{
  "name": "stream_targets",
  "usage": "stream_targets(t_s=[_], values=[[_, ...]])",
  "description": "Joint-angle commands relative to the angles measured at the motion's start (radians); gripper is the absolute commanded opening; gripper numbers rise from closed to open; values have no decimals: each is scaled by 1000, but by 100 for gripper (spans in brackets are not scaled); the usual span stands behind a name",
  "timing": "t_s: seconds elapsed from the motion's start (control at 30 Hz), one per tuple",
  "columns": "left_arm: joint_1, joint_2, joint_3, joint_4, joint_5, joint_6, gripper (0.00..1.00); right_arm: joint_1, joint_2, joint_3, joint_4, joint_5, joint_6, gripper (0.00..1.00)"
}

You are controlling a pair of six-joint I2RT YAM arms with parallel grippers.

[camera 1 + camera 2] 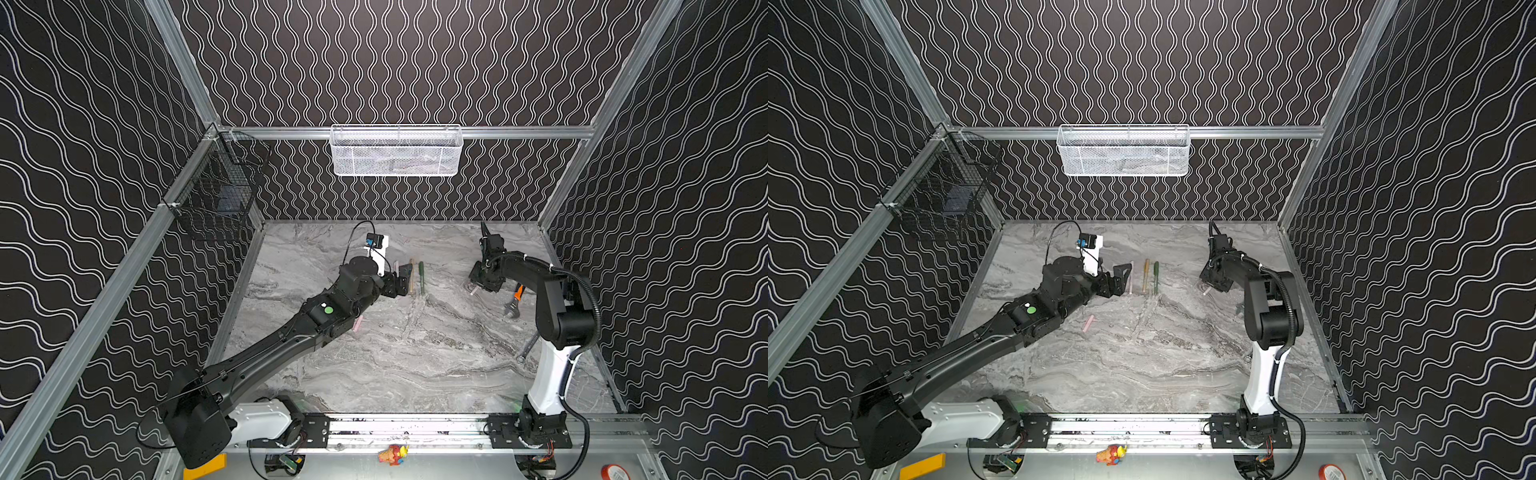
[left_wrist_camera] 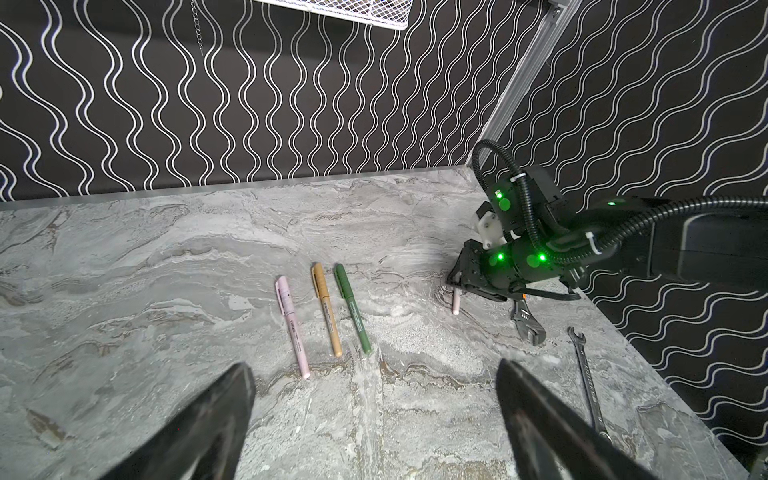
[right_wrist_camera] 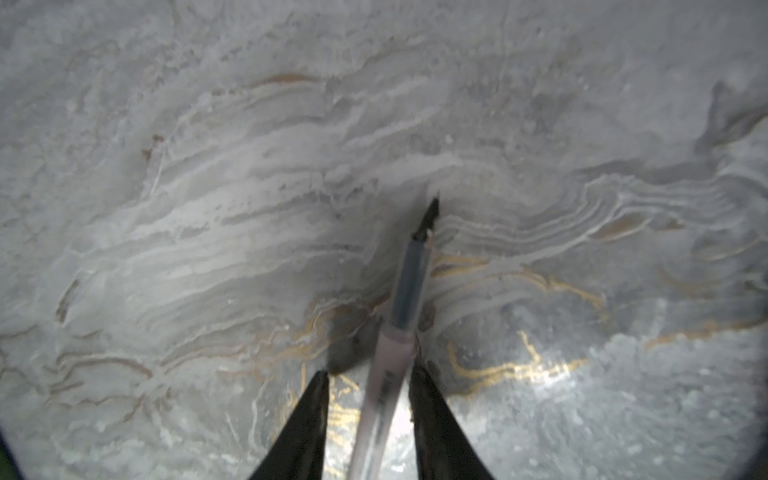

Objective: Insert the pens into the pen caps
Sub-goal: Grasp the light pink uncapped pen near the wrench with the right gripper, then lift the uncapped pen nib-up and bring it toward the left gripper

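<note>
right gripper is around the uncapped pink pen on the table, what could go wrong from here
1. The pink pen sits off-centre in the right gripper, against one finger with a gap at the other. Closing could roll or skew it.
2. The loose pink cap lies right beside the left arm, and a sweep could knock it away.
3. The adjustable wrench lies close to the right gripper and might get bumped.
</note>
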Motion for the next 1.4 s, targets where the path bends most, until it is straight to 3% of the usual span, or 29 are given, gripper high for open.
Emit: stream_targets(t_s=[0.0, 0.3, 0.67, 0.87, 1.07, 1.37], values=[[0, 0, 12, 21, -5, 18, 94, -2, 14, 3, -37, -1, 1, 31], [0, -9, 10, 25, -13, 27, 94, -2, -17, -36, -8, -6, -11, 11], [0, 13, 14, 21, -12, 32, 94, 17, -126, -121, 50, -47, -46, 9], [0, 40, 16, 26, 14, 36, 93, 49, -275, -224, 168, -104, -66, 9], [1, 75, 9, 85, 165, 32, 87, 118, -505, -418, 403, -175, -90, 8], [1, 109, -32, 259, 475, 2, 73, 249, -794, -528, 592, -195, -89, 9]])
